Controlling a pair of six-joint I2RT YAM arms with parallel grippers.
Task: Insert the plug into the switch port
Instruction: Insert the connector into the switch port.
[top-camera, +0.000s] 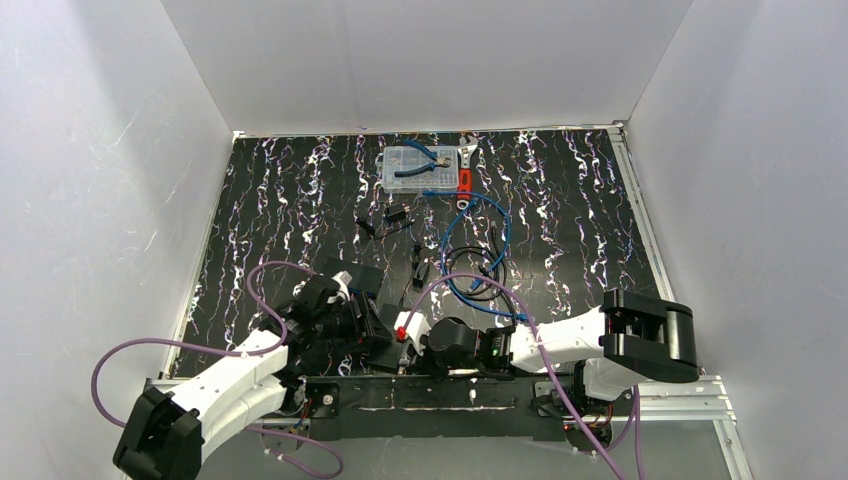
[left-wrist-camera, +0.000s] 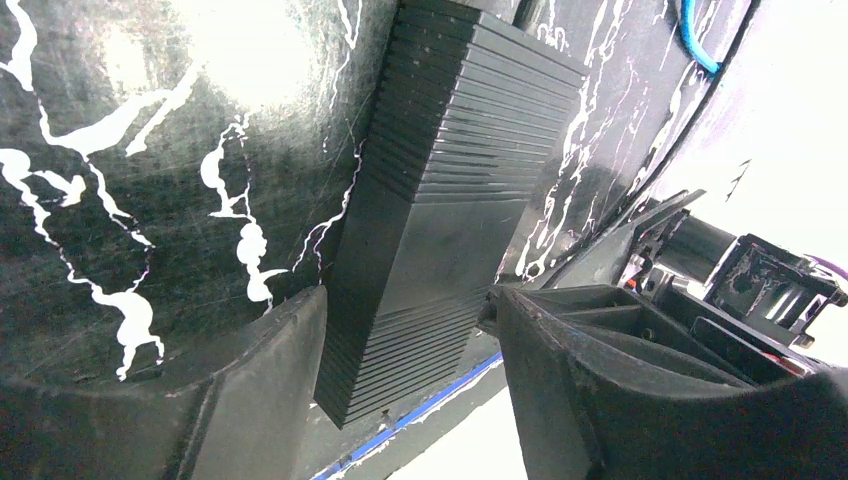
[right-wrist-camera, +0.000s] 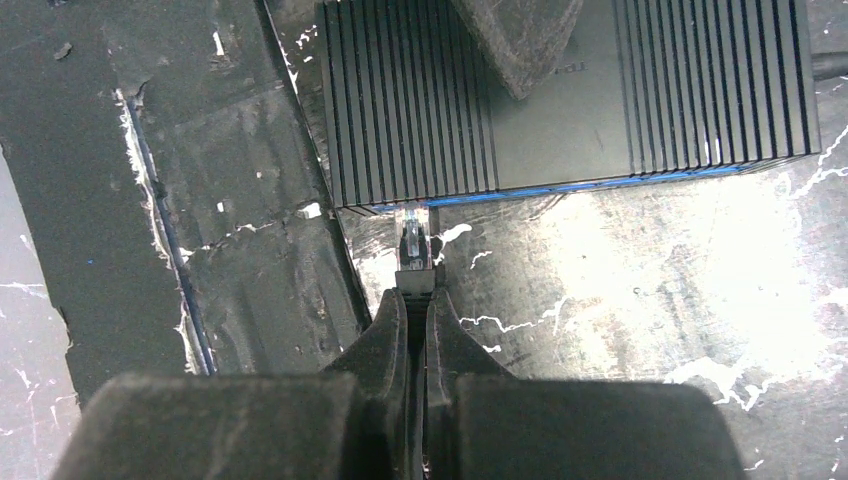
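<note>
White walls enclose a black, white-veined tabletop (top-camera: 280, 200). At its near edge, the clear plastic plug (right-wrist-camera: 414, 245) meets the switch port (right-wrist-camera: 410, 208) of the flat matte-black ribbed box (right-wrist-camera: 560, 130). The right end effector (right-wrist-camera: 416, 300) is pinched tight on the plug for alignment. The left end effector (left-wrist-camera: 405, 320) is opening around the box. A loose blue cable (top-camera: 480, 240) lies well behind. Nothing obstructs the port.

Ribbed black box (left-wrist-camera: 440, 180) runs centre frame, upper right to lower centre, on marbled bench (left-wrist-camera: 150, 200). Left claw (left-wrist-camera: 408, 305) fingers open astride the box. Blue cable (left-wrist-camera: 695, 40) upper right.
</note>
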